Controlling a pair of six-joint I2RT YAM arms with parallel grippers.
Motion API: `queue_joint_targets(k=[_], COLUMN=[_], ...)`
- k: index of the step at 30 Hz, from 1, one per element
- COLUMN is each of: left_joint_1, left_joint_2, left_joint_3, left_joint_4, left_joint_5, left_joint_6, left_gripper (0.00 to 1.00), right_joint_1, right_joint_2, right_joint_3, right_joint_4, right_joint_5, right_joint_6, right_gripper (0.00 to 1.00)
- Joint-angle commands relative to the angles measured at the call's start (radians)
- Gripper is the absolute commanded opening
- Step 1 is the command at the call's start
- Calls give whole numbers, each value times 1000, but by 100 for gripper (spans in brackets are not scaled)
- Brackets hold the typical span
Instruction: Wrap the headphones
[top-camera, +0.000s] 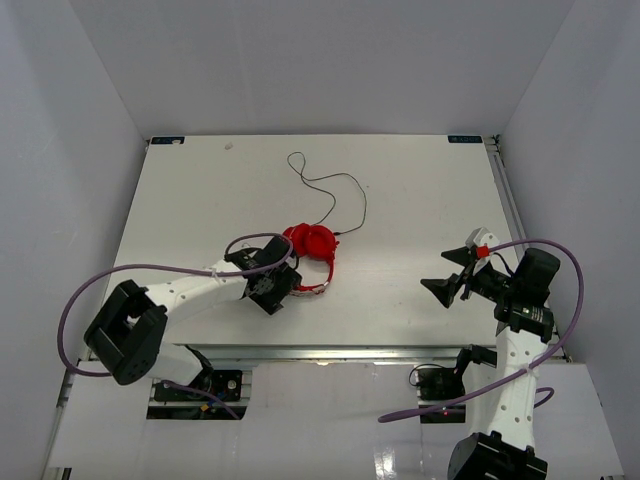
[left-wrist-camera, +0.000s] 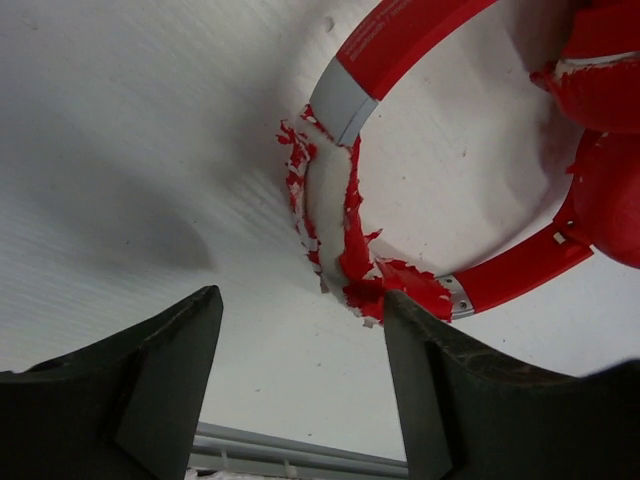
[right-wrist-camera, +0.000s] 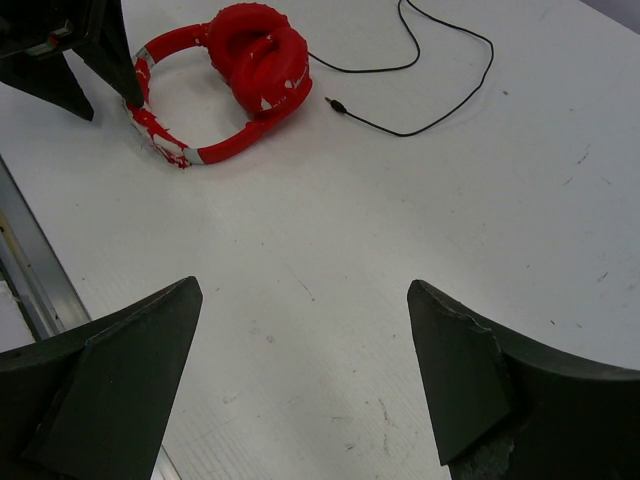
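A: While the left claw (left-wrist-camera: 300, 298) stands apart beside the headband (left-wrist-camera: 400, 40), where are the headphones (top-camera: 310, 255)?
B: Counter (top-camera: 420, 200) centre, cable (top-camera: 335, 185) trailing toward 12 o'clock. Best to close squarely across the band. The right claw (right-wrist-camera: 302, 288), also apart, waits at 3 o'clock.

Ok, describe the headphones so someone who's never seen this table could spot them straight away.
On the white table, look just left of centre, right in front of the left arm's claw. The headphones lie there, ear cups pressed together. They are bright red, with a flaking headband and a thin black cable, unlike the thick purple robot cables.
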Motion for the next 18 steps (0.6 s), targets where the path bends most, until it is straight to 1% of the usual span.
queue_joint_targets(k=[1, 6, 10, 11, 13, 15, 18], left_joint_1=[4, 12, 13, 13, 13, 13, 13], left_joint_2=[105, 214, 290, 291, 278, 260, 219], left_joint_3=[79, 163, 216, 214, 194, 184, 198], left_joint_4=[6, 0, -50, -55, -53, -51, -28], left_joint_5=[-12, 11, 29, 30, 24, 0, -51], left_joint_6=[-105, -81, -33, -23, -5, 56, 254], left_gripper=[67, 56, 39, 32, 24, 19, 12], right_joint_1=[-4, -4, -6, -6, -7, -7, -7], right_joint_2=[-6, -12, -15, -15, -15, -17, -19], right_joint_3=[0, -2, -2, -2, -2, -2, 0], right_joint_4=[31, 32, 29, 28, 29, 28, 22], right_joint_5=[-13, -9, -5, -5, -4, -5, -8], right_joint_6=[-1, -2, -4, -4, -5, -7, -14], right_gripper=[90, 90, 90, 90, 90, 90, 90])
